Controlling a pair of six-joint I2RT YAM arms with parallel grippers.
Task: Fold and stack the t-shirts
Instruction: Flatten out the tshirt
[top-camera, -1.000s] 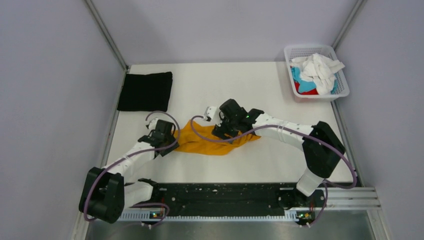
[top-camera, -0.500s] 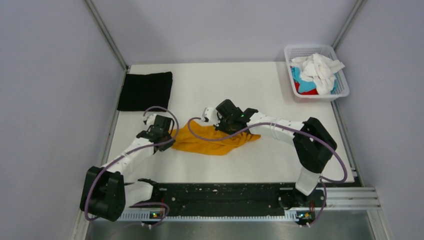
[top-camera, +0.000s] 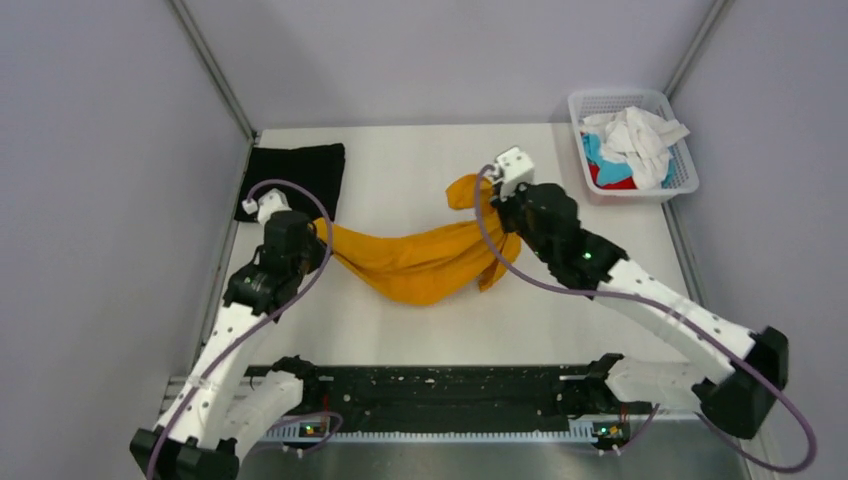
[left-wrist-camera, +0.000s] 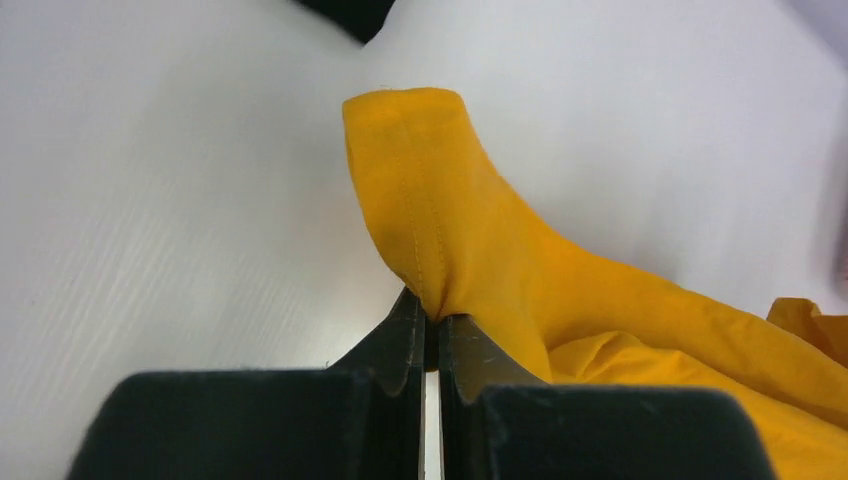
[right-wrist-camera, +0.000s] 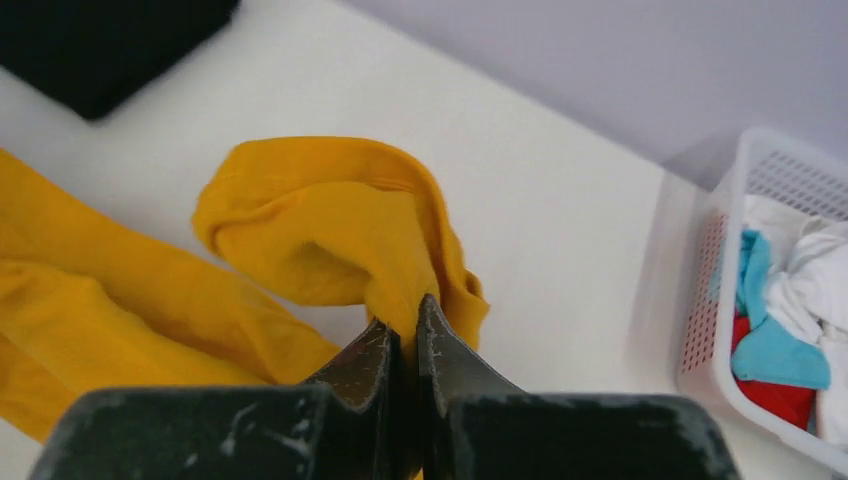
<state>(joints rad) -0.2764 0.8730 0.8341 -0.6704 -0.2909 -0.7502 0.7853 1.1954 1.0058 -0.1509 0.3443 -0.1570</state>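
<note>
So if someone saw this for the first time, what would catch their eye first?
The mustard-orange t-shirt strung over mid-table, the left claw and right claw each pinching an end. Next, the flat black t-shirt at the far-left corner and the white basket of crumpled shirts far right.

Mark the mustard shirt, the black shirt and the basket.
mustard shirt (top-camera: 420, 265): top view, sagging middle of the cloth.
black shirt (top-camera: 300, 175): top view, centre of the folded cloth.
basket (top-camera: 618, 93): top view, far rim.
</note>
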